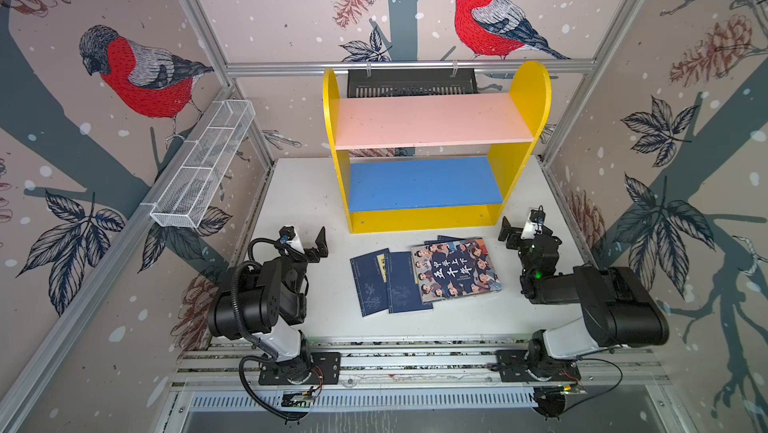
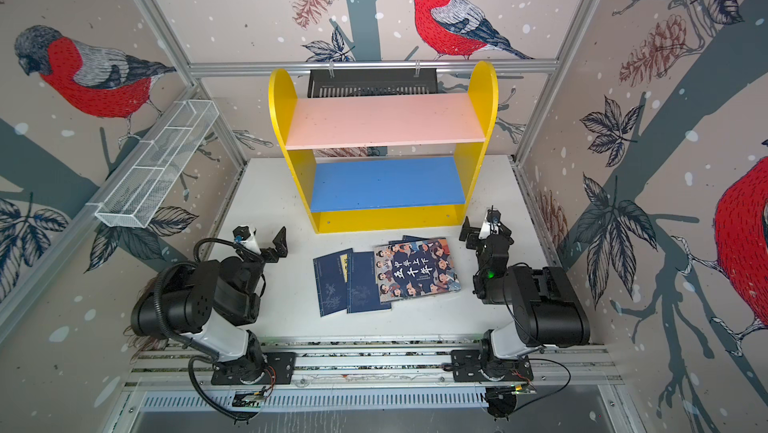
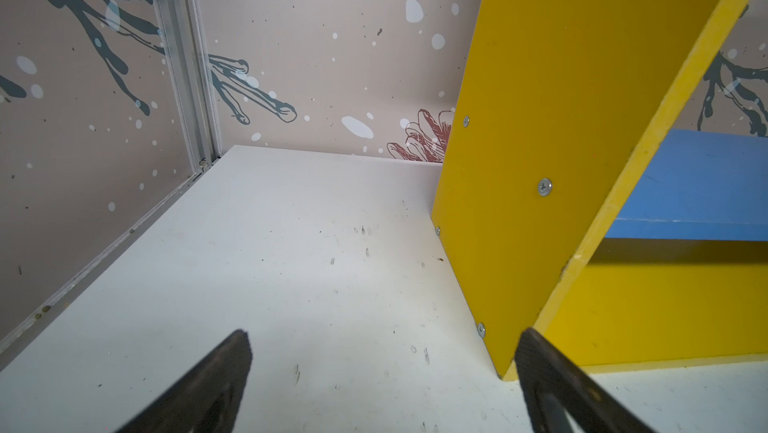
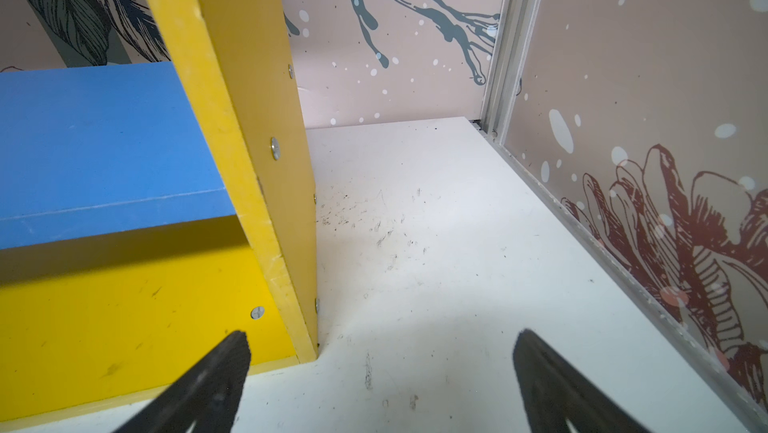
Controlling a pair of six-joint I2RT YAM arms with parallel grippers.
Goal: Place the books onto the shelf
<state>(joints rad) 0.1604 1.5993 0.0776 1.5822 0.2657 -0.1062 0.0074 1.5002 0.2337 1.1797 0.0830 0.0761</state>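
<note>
L tool (image 3: 384, 338), R tool (image 4: 382, 338) agape, low, facing shelf (image 1: 415, 219); books (image 1: 428, 277) between.

Shelf (image 1: 530, 90): yellow side panels, pink upper board (image 1: 432, 119), blue lower board (image 1: 424, 183).
Thin books (image 1: 405, 289): navy, yellow label.
Larger book (image 1: 455, 269): illustrated faces, white characters.
Counter (image 1: 299, 202): white, dark scuffs.
Wire tray (image 1: 199, 177): white.
Basket (image 1: 411, 86): black.
Walls (image 1: 291, 28): beige, red-breasted birds, dark leaves, brown pinecones, pale flecks.

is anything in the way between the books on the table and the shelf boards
Nothing visible. The flat paperback books lie on the white table just before the yellow-sided two-tier shelf, and its blue lower board and pink upper board are bare.
</note>
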